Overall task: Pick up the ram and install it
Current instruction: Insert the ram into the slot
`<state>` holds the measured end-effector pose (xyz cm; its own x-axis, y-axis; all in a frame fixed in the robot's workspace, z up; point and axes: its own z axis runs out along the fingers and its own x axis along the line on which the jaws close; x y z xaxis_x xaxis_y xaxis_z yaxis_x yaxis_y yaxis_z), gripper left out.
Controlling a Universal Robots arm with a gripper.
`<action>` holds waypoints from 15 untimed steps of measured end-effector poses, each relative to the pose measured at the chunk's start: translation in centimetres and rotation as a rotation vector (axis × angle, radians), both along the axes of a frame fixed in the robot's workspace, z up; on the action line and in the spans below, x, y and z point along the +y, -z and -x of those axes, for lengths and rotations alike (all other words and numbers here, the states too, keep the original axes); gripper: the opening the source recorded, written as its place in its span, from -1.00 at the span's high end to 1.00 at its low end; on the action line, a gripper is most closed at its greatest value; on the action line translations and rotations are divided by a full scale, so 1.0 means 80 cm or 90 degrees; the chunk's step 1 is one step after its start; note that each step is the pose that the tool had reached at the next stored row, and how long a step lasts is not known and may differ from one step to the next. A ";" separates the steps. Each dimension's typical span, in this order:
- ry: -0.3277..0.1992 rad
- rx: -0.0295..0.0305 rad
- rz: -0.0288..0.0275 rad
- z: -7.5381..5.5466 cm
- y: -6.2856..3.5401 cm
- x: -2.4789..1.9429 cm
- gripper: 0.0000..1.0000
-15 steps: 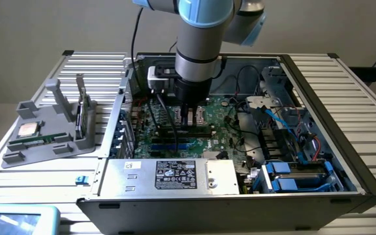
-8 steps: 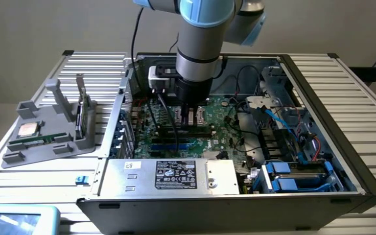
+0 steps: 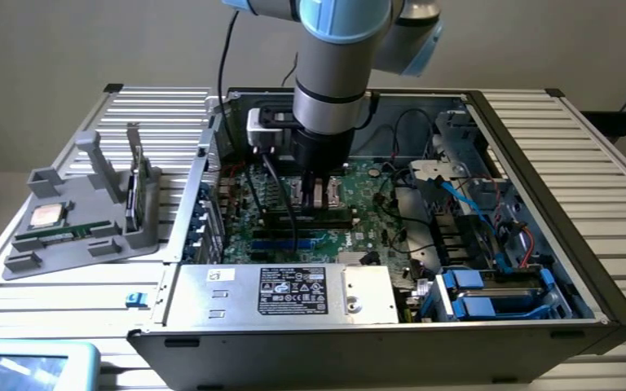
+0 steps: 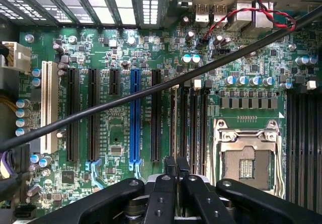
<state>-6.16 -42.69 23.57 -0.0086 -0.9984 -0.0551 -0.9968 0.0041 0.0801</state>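
My gripper (image 3: pixel 310 205) reaches down into the open computer case (image 3: pixel 574 204), just above the motherboard (image 3: pixel 373 220). In the wrist view its two black fingers (image 4: pixel 165 183) stand close together, pinching a thin strip seen edge-on. This looks like the ram (image 4: pixel 175 133), lined up along the black memory slots (image 4: pixel 193 123) beside the empty silver processor socket (image 4: pixel 246 156). In the exterior view the stick itself is hidden behind the fingers. Another green stick (image 3: pixel 63 235) lies on the grey fixture (image 3: pixel 30 261) outside the case.
A black cable (image 4: pixel 151 90) crosses diagonally over the board. Long black and blue expansion slots (image 4: pixel 135 116) lie beside the memory slots. The power supply box (image 3: pixel 280 293) fills the near side of the case. A square silver processor (image 3: pixel 46 216) sits on the fixture.
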 end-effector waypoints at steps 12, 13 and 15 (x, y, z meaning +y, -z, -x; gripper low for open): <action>0.000 0.0010 -0.0001 -0.001 -0.002 -0.0002 0.78; 0.000 0.0038 0.0000 -0.001 -0.002 -0.0003 0.78; 0.000 0.0135 0.0000 -0.003 -0.003 -0.0003 0.78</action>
<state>-5.93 -42.71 23.79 -0.0097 -0.9984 -0.0549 -0.9949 0.0041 0.1012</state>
